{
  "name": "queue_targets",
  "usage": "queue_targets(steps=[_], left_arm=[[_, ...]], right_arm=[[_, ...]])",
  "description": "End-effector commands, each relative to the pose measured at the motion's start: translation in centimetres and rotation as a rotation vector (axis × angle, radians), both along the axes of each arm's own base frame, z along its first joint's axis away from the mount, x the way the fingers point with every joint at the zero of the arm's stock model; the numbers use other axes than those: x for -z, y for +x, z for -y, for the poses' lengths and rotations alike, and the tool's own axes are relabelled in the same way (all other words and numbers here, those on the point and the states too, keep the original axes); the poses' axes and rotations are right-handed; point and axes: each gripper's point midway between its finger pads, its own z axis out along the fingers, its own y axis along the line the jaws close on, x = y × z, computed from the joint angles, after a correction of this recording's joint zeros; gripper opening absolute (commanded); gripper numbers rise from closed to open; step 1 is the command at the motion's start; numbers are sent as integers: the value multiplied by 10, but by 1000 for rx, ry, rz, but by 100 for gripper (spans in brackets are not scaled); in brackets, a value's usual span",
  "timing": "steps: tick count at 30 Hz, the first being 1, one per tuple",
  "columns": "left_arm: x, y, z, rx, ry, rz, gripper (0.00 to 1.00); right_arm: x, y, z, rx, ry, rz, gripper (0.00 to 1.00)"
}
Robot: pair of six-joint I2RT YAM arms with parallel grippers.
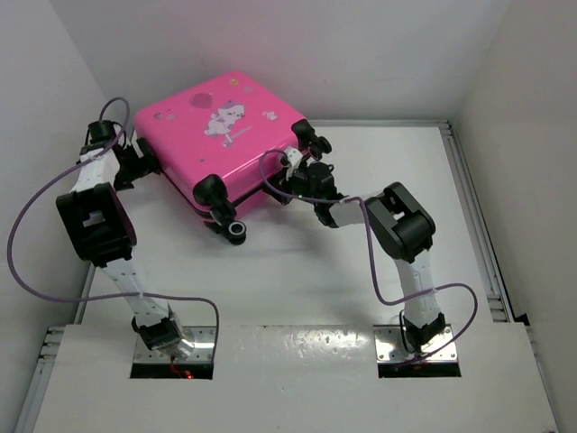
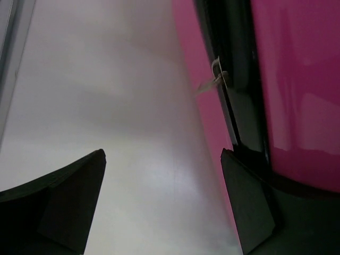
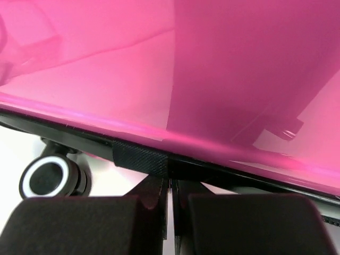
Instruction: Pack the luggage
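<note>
Here hot-pink luggage (image 1: pixel 225 135) lies closed; left end effector (image 2: pixel 163 156) gapes empty, right end effector (image 3: pixel 170 197) fully pinched.

My overhead camera sits above and behind the arm bases and looks down over the whole table (image 1: pixel 315 271). The suitcase (image 1: pixel 216 135) lies left of centre. My left wrist camera is hard against its side, looking along the zipper (image 2: pixel 234 101). My right wrist camera looks up close at the shell's edge, beside a wheel (image 3: pixel 45 178). All three views show the suitcase.
</note>
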Motion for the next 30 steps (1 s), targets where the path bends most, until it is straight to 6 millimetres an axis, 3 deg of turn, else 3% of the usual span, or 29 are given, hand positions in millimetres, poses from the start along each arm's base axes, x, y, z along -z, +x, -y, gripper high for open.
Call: queue_targets(steps=[1, 5, 8, 9, 10, 11, 14, 15, 16, 17, 18, 22, 23, 26, 30], left_arm=[[-14, 67, 39, 98, -27, 153, 95], [-18, 96, 68, 185, -6, 191, 95], [-27, 95, 73, 176, 36, 198, 95], [-17, 81, 72, 171, 46, 161, 95], [-43, 70, 65, 148, 75, 206, 95], [-26, 46, 60, 127, 64, 164, 95], [-38, 10, 70, 157, -1, 194, 95], [-58, -5, 79, 187, -5, 228, 95], [-56, -19, 85, 202, -41, 219, 95], [-63, -28, 90, 223, -43, 227, 95], [-86, -40, 95, 253, -20, 269, 94], [-119, -69, 103, 302, 29, 315, 94], [-139, -75, 104, 311, 52, 348, 94], [-140, -93, 107, 322, 48, 284, 94], [-136, -118, 121, 374, -12, 205, 95]], right_arm=[[-86, 24, -26, 37, 129, 249, 0], [-83, 17, -32, 38, 112, 265, 0], [-79, 15, -33, 57, 99, 265, 0], [-81, 18, -33, 80, 102, 263, 0], [-79, 19, -36, 80, 103, 259, 0], [-83, 22, -38, 90, 112, 263, 0], [-84, 27, -51, 82, 128, 273, 0], [-85, 26, -55, 68, 134, 276, 0], [-97, 29, -59, 65, 155, 295, 0], [-91, 29, -63, 59, 154, 287, 0], [-93, 25, -67, 36, 159, 288, 0], [-101, 16, -81, -27, 192, 284, 0], [-103, 13, -85, -43, 199, 285, 0], [-106, 1, -98, -108, 215, 282, 0], [-107, 0, -107, -116, 217, 283, 0]])
